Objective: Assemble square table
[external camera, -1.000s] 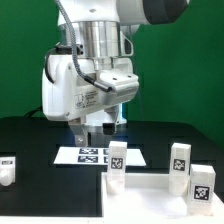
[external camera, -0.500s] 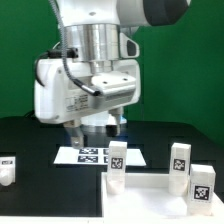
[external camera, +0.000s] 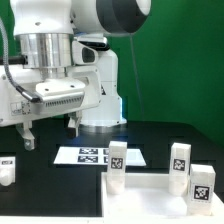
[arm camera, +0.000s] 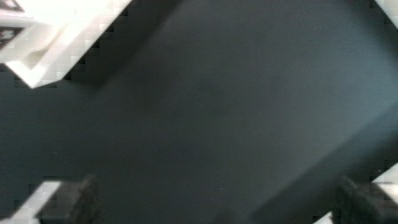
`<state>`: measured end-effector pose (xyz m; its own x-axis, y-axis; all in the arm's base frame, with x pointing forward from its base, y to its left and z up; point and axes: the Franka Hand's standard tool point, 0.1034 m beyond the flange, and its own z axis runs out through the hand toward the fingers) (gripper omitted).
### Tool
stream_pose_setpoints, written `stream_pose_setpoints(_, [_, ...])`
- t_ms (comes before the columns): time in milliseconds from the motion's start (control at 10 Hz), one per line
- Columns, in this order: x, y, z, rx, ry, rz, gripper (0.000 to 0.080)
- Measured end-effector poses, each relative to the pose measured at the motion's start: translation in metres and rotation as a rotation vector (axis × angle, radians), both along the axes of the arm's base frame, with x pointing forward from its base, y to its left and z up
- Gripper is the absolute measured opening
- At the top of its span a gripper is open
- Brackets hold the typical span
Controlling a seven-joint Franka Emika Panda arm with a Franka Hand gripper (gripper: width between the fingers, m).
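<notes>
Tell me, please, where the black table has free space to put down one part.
Free: the black table between the lone leg at the exterior view's left and the marker board; also the strip behind that board. Crowded: the exterior view's right, where three legs stand close by the tabletop.

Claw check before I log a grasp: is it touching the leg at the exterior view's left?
Apart. The exterior view shows the open claw hanging above the leg, with dark table visible between them.
</notes>
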<state>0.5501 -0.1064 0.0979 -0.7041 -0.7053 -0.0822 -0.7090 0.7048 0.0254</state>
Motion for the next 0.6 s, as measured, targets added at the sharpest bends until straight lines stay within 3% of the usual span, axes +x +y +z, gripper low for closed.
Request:
stream_pose_setpoints(200, [-0.003, -0.004, -0.005, -0.001, 0.008, 0.008, 0.0649])
stream_pose_setpoints(300, [-0.015, -0.019, -0.015, 0.016, 0.040, -0.029, 0.0649])
stream_pose_setpoints(400, [-0.034, -0.046, -0.026, 0.038, 0.096, -0.102, 0.0649])
stream_pose_setpoints(500, [-0.045, -0.064, -0.035, 0.013, 0.107, -0.126, 0.0649])
stream_pose_setpoints(600, [-0.052, -0.070, -0.044, -0.008, 0.127, -0.115, 0.0649])
